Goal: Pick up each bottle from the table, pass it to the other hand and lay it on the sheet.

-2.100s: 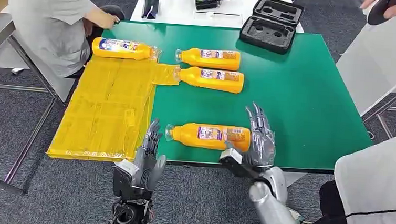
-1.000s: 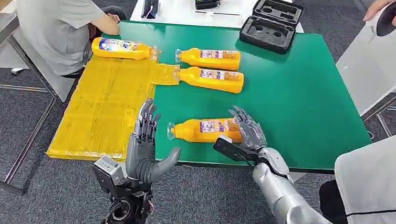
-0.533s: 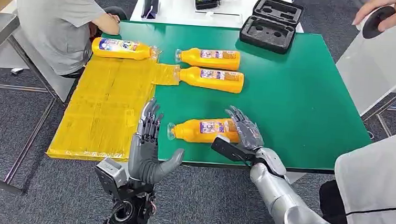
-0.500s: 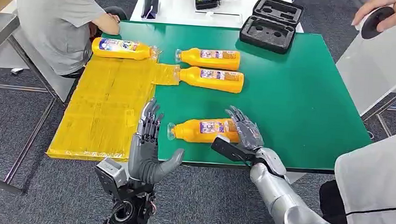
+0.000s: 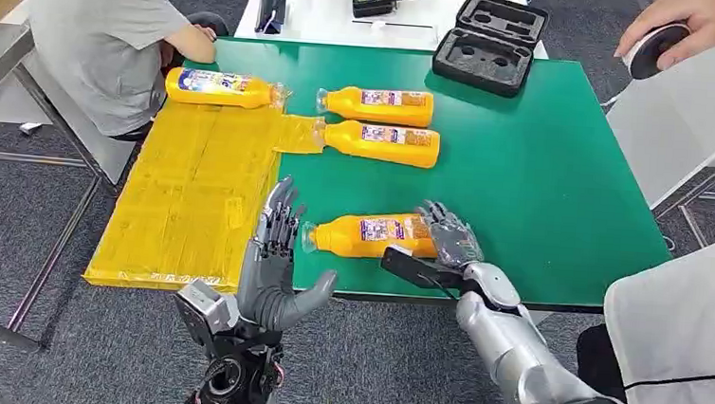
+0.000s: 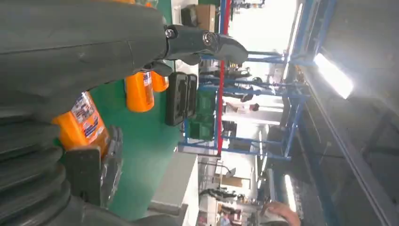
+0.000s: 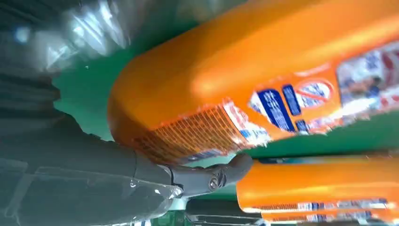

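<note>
Currently, the orange plastic bottle nearest the robot (image 5: 375, 234) lies on its side on the green tabletop (image 5: 544, 196), close to the near edge, with its long axis running across the robot's front, cap toward the left and base toward the right. The right hand (image 5: 446, 239) is draped over the base end, fingers laid on the bottle's far side; the right wrist view shows the thumb (image 7: 207, 178) beneath the orange body, so contact is made, though a firm enclosing grip cannot be confirmed. The left hand (image 5: 274, 253) is held upright just off the cap end, fingers spread, holding nothing. The right hand is therefore judged the picking hand and the left the receiving one, with the transfer directed leftward along the bottle's axis toward the yellow plastic sheet (image 5: 192, 200). Four bottles are counted: the near one, two lying parallel at mid-tabletop (image 5: 379, 106) (image 5: 382, 143), and one at the sheet's far end (image 5: 219, 88). One sheet is counted.
</note>
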You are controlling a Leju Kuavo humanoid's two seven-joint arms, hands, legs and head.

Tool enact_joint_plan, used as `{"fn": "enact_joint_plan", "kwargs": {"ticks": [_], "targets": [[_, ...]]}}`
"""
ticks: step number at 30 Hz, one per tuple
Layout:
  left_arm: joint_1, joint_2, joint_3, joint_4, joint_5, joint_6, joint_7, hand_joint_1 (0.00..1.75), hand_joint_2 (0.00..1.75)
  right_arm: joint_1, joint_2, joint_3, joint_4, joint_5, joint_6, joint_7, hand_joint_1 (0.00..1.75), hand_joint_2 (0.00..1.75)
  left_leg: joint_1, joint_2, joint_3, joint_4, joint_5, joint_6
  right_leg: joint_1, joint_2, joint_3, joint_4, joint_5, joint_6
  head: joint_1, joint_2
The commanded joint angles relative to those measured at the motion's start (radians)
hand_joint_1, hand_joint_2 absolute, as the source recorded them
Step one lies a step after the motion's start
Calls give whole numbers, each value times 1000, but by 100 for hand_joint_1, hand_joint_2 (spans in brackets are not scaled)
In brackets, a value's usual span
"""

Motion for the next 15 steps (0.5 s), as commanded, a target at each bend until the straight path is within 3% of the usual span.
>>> {"fn": "enact_joint_plan", "kwargs": {"ticks": [1, 8, 12, 13, 14, 15], "targets": [[-39, -3, -14, 81, 2, -5, 3, 0, 175, -70, -12, 70, 87, 24, 22, 22, 0, 175, 1, 0, 3, 0, -1, -2, 1, -1, 3, 0, -1, -2, 0, 0], [-39, -3, -14, 81, 2, -4, 3, 0, 175, -76, -11, 78, 89, 34, 27, 27, 0, 175, 1, 0, 3, 0, -2, -2, 1, 0, 4, 0, -1, -2, 0, 0], [-42, -7, -13, 91, 4, -13, 3, 0, 175, -94, -10, 58, 123, 13, 137, 54, 0, 175, 1, 0, 2, 0, -1, -2, 1, 0, 2, 0, -1, -2, 0, 0], [-45, -7, -14, 94, 5, -17, 3, 0, 175, -96, -15, 40, 129, -10, 184, 37, 150, 175, 1, 0, 2, 0, -1, -2, 1, -1, 2, 0, -1, -2, 0, 0], [-44, -6, -14, 94, 5, -18, 3, 0, 175, -97, -17, 40, 130, -10, 192, 40, 171, 175, 1, -1, 3, 0, -1, -2, 1, -1, 3, 0, -1, -2, 0, 0], [-45, -7, -13, 95, 4, -15, 3, 0, 175, -94, -23, 40, 129, -11, 215, 41, 175, 175, 1, -1, 2, 0, 0, -2, 1, -2, 3, -1, -1, -1, 0, 0]]}}
